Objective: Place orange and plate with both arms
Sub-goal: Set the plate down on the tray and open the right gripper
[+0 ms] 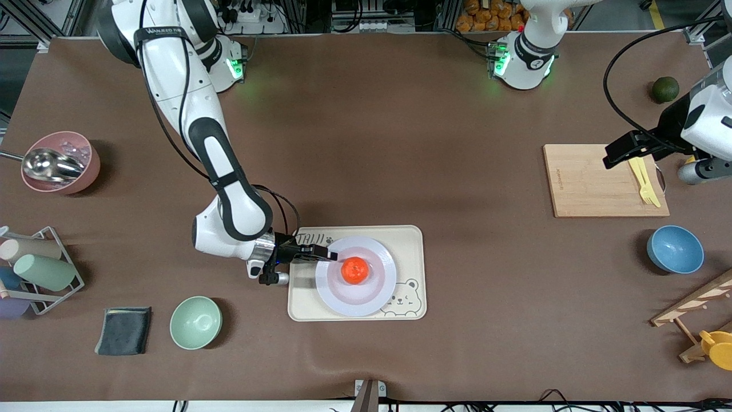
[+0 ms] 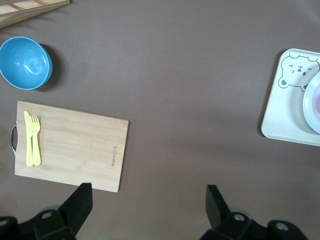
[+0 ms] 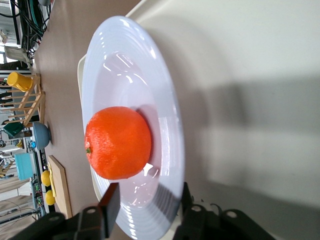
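Observation:
The orange (image 1: 354, 270) sits in the middle of the pale lavender plate (image 1: 372, 297), and the plate lies on the cream bear tray (image 1: 412, 240). My right gripper (image 1: 327, 255) is at the plate's rim on the side toward the right arm's end of the table. In the right wrist view the right gripper (image 3: 149, 200) is open. One finger is over the plate (image 3: 130, 65) and one is under its rim, close to the orange (image 3: 118, 142). My left gripper (image 1: 612, 157) hangs open and empty over the table beside the wooden cutting board (image 1: 589, 183). The left wrist view shows the left gripper (image 2: 149, 197) above bare table.
A yellow fork (image 1: 643, 180) lies on the cutting board. A blue bowl (image 1: 675, 249) and a dark green fruit (image 1: 665, 89) are at the left arm's end. A mint bowl (image 1: 195, 322), a dark cloth (image 1: 124, 330), a cup rack (image 1: 34, 269) and a pink bowl (image 1: 60, 162) are at the right arm's end.

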